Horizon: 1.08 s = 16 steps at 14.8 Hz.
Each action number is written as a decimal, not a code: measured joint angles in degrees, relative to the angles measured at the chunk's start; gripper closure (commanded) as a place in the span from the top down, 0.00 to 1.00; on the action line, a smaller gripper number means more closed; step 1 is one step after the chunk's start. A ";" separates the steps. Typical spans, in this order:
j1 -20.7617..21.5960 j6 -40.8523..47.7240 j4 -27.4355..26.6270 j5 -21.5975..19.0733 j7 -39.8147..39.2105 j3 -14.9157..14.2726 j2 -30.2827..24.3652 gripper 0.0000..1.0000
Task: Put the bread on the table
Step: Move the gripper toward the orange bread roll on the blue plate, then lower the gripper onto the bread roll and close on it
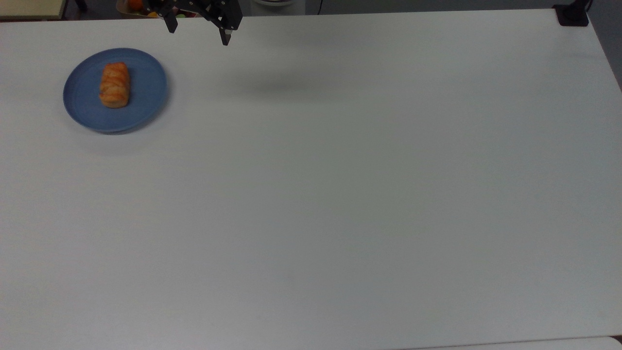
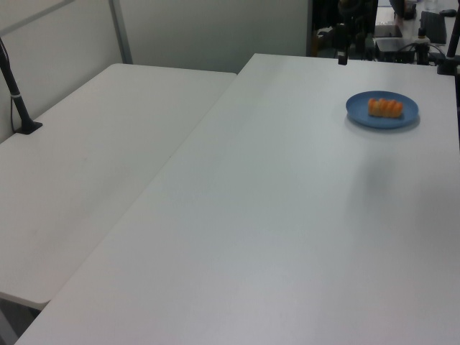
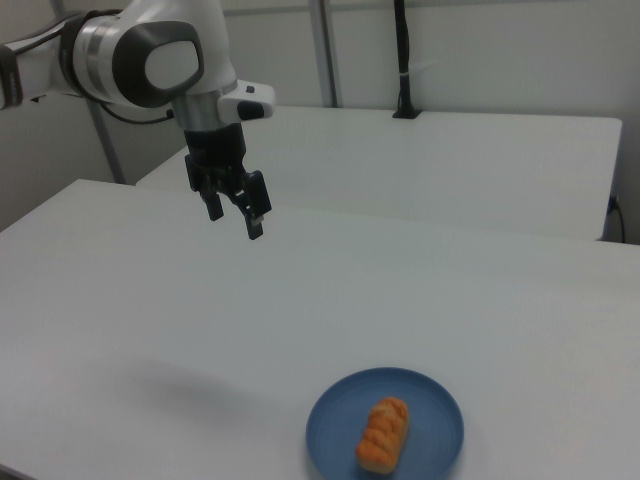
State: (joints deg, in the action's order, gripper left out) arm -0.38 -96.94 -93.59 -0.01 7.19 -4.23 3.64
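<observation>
surface: big plain white table (image 1: 340, 204), matte, pretty much bare
on it: one round blue plate (image 1: 146, 104), near the top view's upper left corner
on the plate: the bread (image 1: 114, 84), lying flat

On my right view feed I log: a small oblong golden-orange bun with a ridged top (image 3: 383, 435), lying on a round blue plate (image 3: 335, 427) near the lower edge; a plain white matte tabletop (image 3: 420, 300) beneath; my white arm's black two-finger gripper (image 3: 234, 222), fingers apart, hanging above the tabletop, well apart from the plate; a second white table (image 3: 470, 150) behind.
</observation>
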 measured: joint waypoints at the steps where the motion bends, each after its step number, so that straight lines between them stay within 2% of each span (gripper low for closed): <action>1: 0.02 0.00 0.00 0.00 0.46 0.00 0.00 1.00; 11: 0.01 0.00 0.00 0.22 0.49 -0.08 0.12 1.00; 14: 0.00 -0.61 -0.04 3.16 -0.42 -2.29 0.41 1.00; 16: -0.05 -1.87 -0.15 4.67 -1.52 -5.65 1.89 1.00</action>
State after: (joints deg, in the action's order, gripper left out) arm -0.43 -98.81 -93.74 4.66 5.67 -9.89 5.53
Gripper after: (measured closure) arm 0.000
